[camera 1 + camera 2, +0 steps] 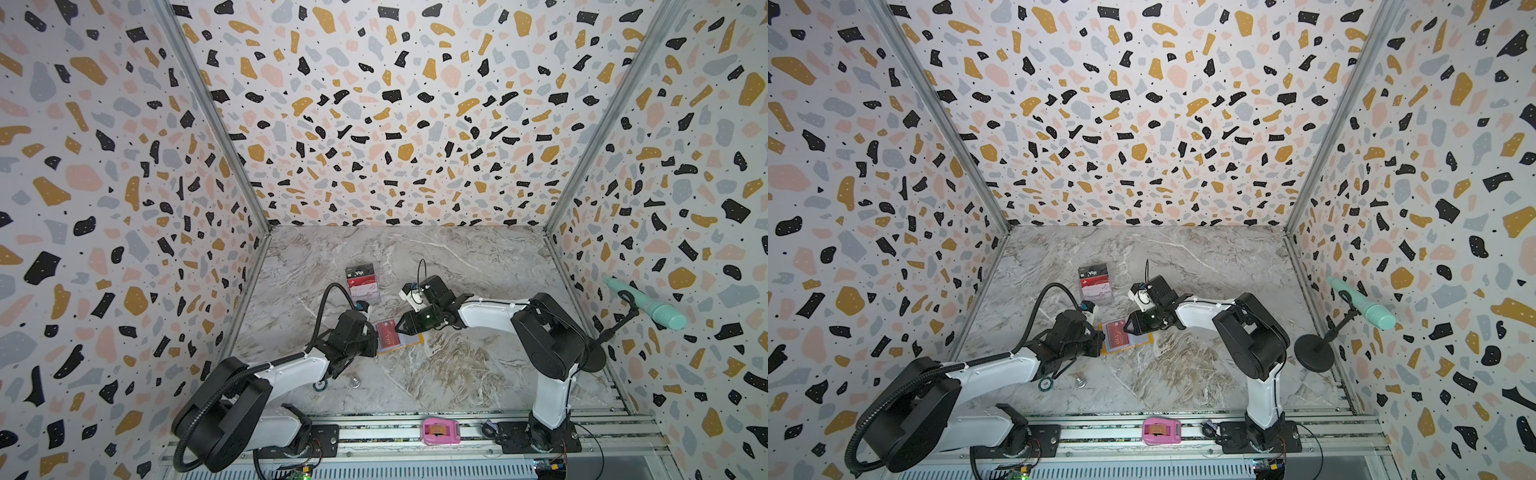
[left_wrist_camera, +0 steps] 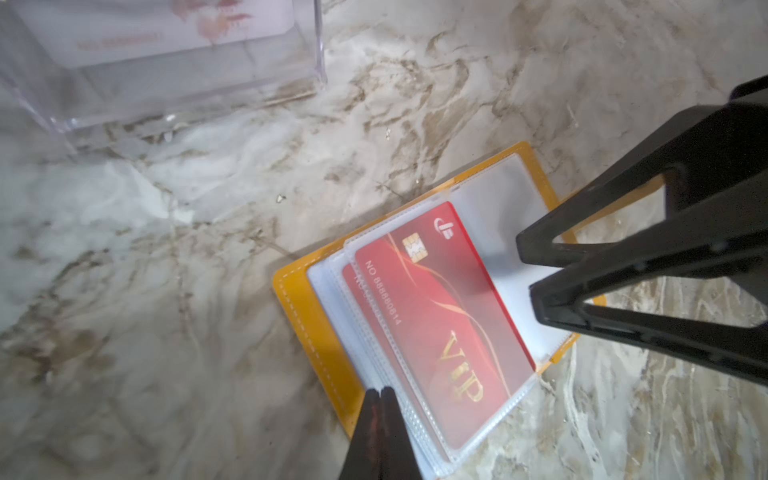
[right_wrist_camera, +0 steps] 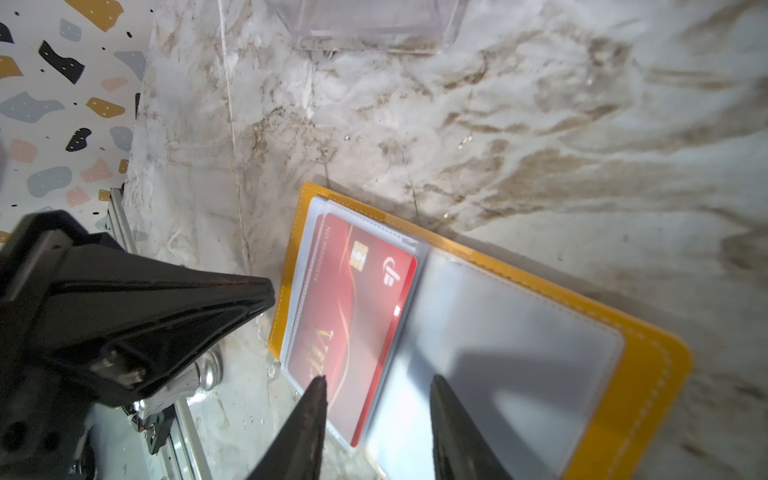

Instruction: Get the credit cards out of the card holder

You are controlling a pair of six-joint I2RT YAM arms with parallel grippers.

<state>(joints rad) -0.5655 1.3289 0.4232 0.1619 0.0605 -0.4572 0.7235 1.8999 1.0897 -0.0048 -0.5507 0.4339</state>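
We see the marble table [image 1: 457, 365] with the card holder [image 2: 316, 324] lying open and flat between both arms, and the clear acrylic stand [image 1: 363, 286] further back. The left gripper [image 2: 379, 391] has its jaws pressed together, tips on the holder's outer sleeve edge. The right gripper [image 3: 378, 380] has its jaws apart, straddling the fold-side edge of the red VIP card [image 2: 432, 324]; we can't tell if it touches. That card sits in the top clear sleeve, with a second red card [image 2: 348, 276] peeking out beneath.
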